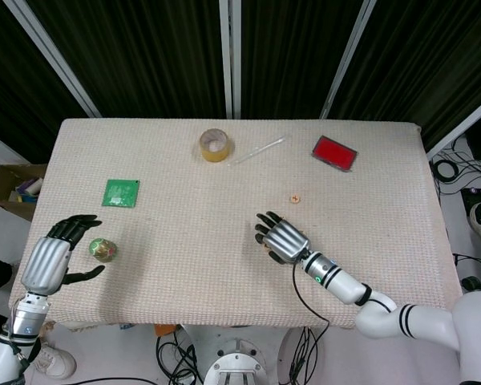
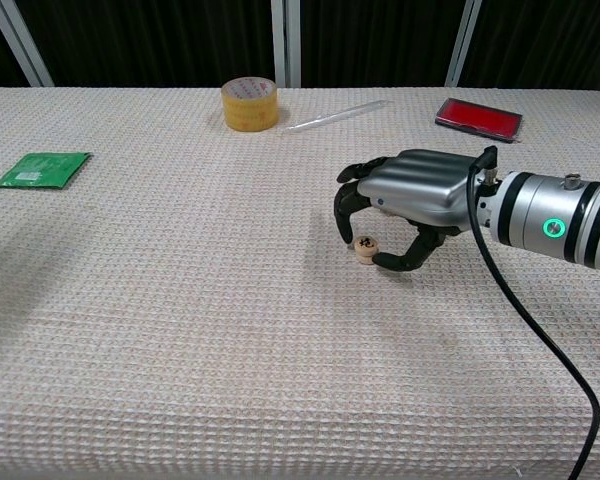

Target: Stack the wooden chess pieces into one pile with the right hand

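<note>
In the chest view a round wooden chess piece [image 2: 365, 247] with a dark character on top sits stacked on another wooden piece. My right hand [image 2: 410, 200] arches over it, letting go of it. The head view shows the same right hand [image 1: 282, 239] at the table's near middle, covering that piece. A third wooden chess piece [image 1: 295, 197] lies flat on the cloth, a short way beyond the hand. My left hand [image 1: 52, 261] hovers at the near left edge with fingers spread, holding nothing.
A green ball [image 1: 103, 249] lies just beside the left hand. A green packet [image 1: 121, 192], a yellow tape roll [image 1: 214, 145], a clear tube [image 1: 259, 149] and a red case [image 1: 334, 152] lie further back. A cardboard box [image 1: 12, 188] stands off the table's left side.
</note>
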Controlling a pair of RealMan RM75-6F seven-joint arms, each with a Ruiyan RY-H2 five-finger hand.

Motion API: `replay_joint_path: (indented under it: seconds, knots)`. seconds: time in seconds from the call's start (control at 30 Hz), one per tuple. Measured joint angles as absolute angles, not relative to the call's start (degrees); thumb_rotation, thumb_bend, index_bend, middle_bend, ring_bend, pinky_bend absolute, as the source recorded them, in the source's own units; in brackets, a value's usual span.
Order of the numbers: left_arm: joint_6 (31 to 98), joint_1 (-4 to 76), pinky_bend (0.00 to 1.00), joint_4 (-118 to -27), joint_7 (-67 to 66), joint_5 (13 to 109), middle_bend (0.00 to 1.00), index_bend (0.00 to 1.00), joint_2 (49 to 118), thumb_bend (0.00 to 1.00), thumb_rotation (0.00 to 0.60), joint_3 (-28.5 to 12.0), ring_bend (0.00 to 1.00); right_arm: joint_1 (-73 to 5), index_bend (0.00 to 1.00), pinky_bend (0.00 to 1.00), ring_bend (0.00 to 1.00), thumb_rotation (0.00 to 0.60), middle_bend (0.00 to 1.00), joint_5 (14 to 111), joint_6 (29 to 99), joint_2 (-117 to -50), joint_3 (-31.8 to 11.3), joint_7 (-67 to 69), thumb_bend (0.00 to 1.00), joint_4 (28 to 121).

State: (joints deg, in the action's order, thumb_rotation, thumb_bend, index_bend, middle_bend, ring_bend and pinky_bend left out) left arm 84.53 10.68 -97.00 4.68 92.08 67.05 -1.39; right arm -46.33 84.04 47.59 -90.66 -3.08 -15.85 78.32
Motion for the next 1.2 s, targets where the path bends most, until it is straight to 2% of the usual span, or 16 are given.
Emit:
replay_joint_path:
  seconds: [0.27,0.4,0.6,0.77,1.1,1.2]
  knots:
    - [85.2,10.2,0.21,-96.5,5.5,91.8,0.18,0.24,66.9,0.05,0.6,-1.4,0.16,-42.9,0.33,0.14,0.03,0.6,0.21,82.0,52.7,-85.0,-3.4,-17.8,0.25,82.2]
    - [85.0,10.3,0.21,-96.2,5.9,92.0,0.18,0.24,67.3,0.05,0.6,-1.3,0.16,-41.3,0.36,0.14,0.03,0.6,0.22,79.0,53.1,-83.7,-3.4,-17.7,0.18,82.3]
    - [84.7,10.5,0.21,-96.2,5.6,92.2,0.18,0.24,67.5,0.05,0.6,-1.3,0.16,-40.6,0.39,0.14,0.03,0.6,0.22,77.1,51.5,-85.7,-3.2,-16.6,0.19,77.5]
    - [84.9,10.3,0.21,-96.4,5.4,92.1,0.18,0.24,67.3,0.05,0.6,-1.3,0.16,-40.9,0.41,0.14,0.03,0.6,0.23,77.3,50.2,-87.8,-3.1,-14.0,0.26,74.1]
    - [84.7,10.3,0.21,-96.4,5.3,91.8,0.18,0.24,67.3,0.05,0.6,-1.3,0.16,-41.2,0.43,0.14,0.03,0.6,0.24,78.9,50.0,-88.8,-3.0,-11.9,0.27,71.8]
    - [84.6,10.4,0.21,-96.4,5.2,91.8,0.18,0.24,67.3,0.05,0.6,-1.4,0.16,-41.3,0.46,0.14,0.03,0.6,0.26,79.1,49.9,-88.9,-3.0,-11.5,0.29,71.6]
